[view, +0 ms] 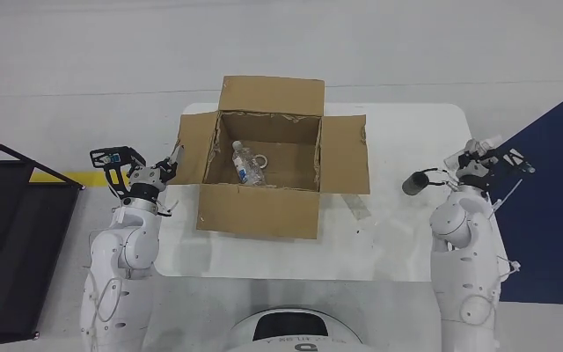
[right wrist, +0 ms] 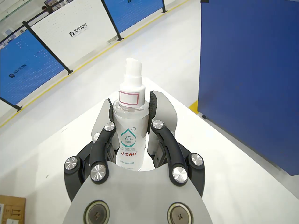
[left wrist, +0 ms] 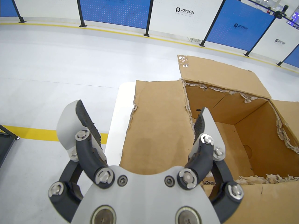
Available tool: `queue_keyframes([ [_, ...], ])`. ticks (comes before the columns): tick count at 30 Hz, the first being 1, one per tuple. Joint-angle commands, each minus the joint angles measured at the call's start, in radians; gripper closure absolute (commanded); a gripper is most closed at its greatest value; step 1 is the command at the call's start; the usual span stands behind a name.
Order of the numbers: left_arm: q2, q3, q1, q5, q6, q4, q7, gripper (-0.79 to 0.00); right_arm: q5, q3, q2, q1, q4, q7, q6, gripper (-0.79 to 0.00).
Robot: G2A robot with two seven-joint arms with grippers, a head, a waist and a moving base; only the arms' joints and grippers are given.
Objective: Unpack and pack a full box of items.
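An open cardboard box (view: 262, 209) stands mid-table with its flaps spread out. Inside lie a clear bottle (view: 247, 164) and a small white ring (view: 260, 160). My left gripper (view: 172, 164) hovers at the box's left flap (left wrist: 158, 127); this gripper (left wrist: 142, 110) is open with nothing between its fingers. My right gripper (view: 473, 155) is at the table's right edge, shut on a clear spray bottle (right wrist: 130, 122) with a white pump top. The bottle (view: 486, 143) sticks out beyond the fingers (right wrist: 153, 101).
A dark cylinder (view: 414, 183) lies on the white table (view: 405, 238) between the box and the right arm. A black rack (view: 26, 229) stands off the left side, and a blue partition (right wrist: 247, 71) off the right. Bare tabletop lies in front of the box.
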Motion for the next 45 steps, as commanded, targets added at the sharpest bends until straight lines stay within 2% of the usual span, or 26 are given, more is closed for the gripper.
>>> queue_keyframes([
  [1, 0.0, 0.0, 0.0, 0.0, 0.0, 0.0, 0.0, -0.785, -0.011, -0.009, -0.002, 0.004, 0.01, -0.033, 0.016, 0.0],
  [16, 0.0, 0.0, 0.0, 0.0, 0.0, 0.0, 0.0, -0.785, -0.004, -0.032, -0.006, 0.007, -0.007, -0.028, 0.021, 0.0],
  [19, 0.0, 0.0, 0.0, 0.0, 0.0, 0.0, 0.0, -0.785, -0.032, -0.034, -0.004, -0.002, 0.01, -0.03, -0.004, 0.0],
  [20, 0.0, 0.0, 0.0, 0.0, 0.0, 0.0, 0.0, -0.785, -0.038, -0.036, -0.002, -0.003, 0.023, -0.034, -0.032, 0.0],
  [23, 0.0, 0.0, 0.0, 0.0, 0.0, 0.0, 0.0, -0.785, -0.04, -0.016, 0.009, -0.011, 0.08, -0.042, -0.202, 0.0],
  [25, 0.0, 0.0, 0.0, 0.0, 0.0, 0.0, 0.0, -0.785, -0.057, 0.004, 0.019, -0.018, 0.128, -0.098, -0.325, 0.0],
  [28, 0.0, 0.0, 0.0, 0.0, 0.0, 0.0, 0.0, -0.785, -0.088, 0.025, 0.03, -0.018, 0.207, -0.188, -0.453, 0.0],
  [37, 0.0, 0.0, 0.0, 0.0, 0.0, 0.0, 0.0, -0.785, -0.145, 0.042, 0.05, 0.03, 0.392, -0.373, -0.609, 0.0],
  [41, 0.0, 0.0, 0.0, 0.0, 0.0, 0.0, 0.0, -0.785, -0.102, 0.062, 0.055, 0.051, 0.44, -0.412, -0.634, 0.0],
  [45, 0.0, 0.0, 0.0, 0.0, 0.0, 0.0, 0.0, -0.785, -0.102, 0.085, 0.062, 0.039, 0.421, -0.448, -0.641, 0.0],
])
